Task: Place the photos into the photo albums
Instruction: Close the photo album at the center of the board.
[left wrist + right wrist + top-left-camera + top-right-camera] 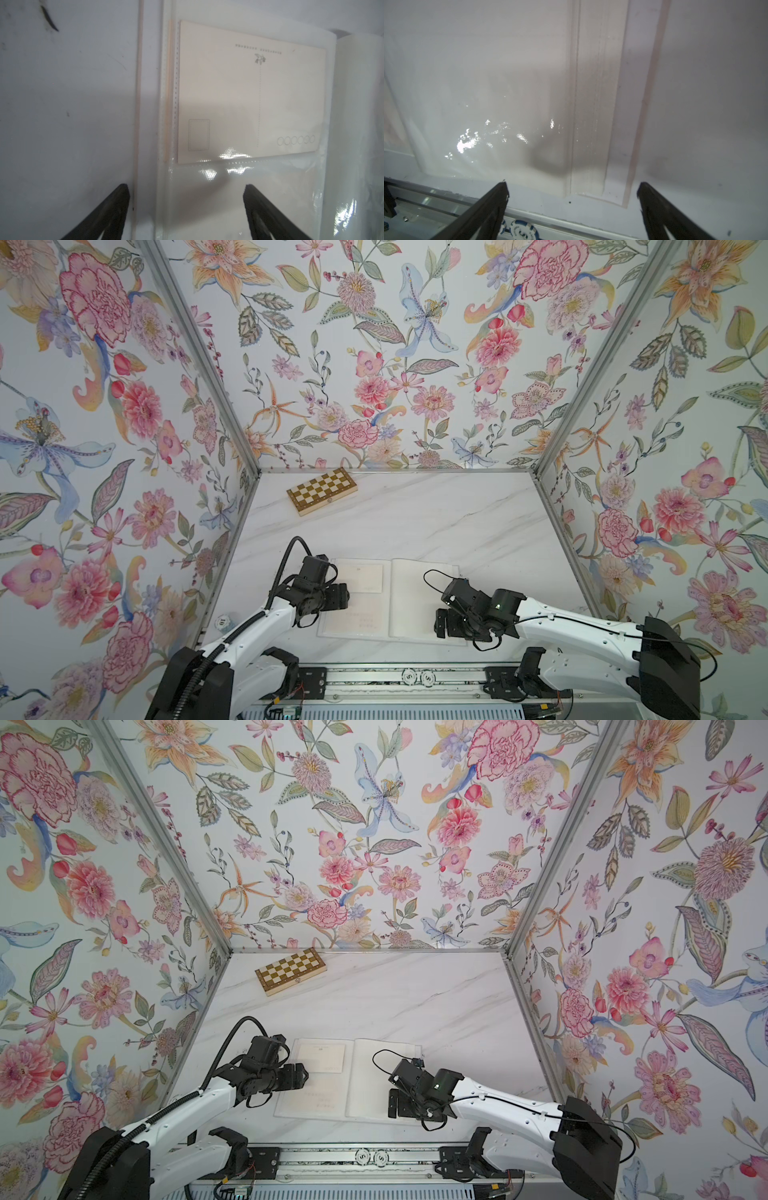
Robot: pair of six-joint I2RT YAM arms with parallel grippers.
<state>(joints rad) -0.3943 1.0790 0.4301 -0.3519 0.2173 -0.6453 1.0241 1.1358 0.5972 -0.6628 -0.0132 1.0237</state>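
Observation:
The photo album [419, 597] [374, 1077] lies open on the marble table near the front. In its left page, a cream photo [368, 577] [326, 1057] [249, 93] sits in the far clear sleeve. A fainter photo [361, 620] [320, 1099] shows in the near sleeve. My left gripper [343, 598] [300, 1076] [186, 187] hangs open over the album's left edge, with nothing between its fingers. My right gripper [442, 624] [397, 1104] [572, 185] is open and empty above the near corner of the right page [488, 83].
A checkered wooden chessboard box [322, 490] [290, 970] lies at the back left of the table. Poker chips [417, 677] [524, 230] rest on the front rail, and one [223, 621] by the left wall. Floral walls close in three sides.

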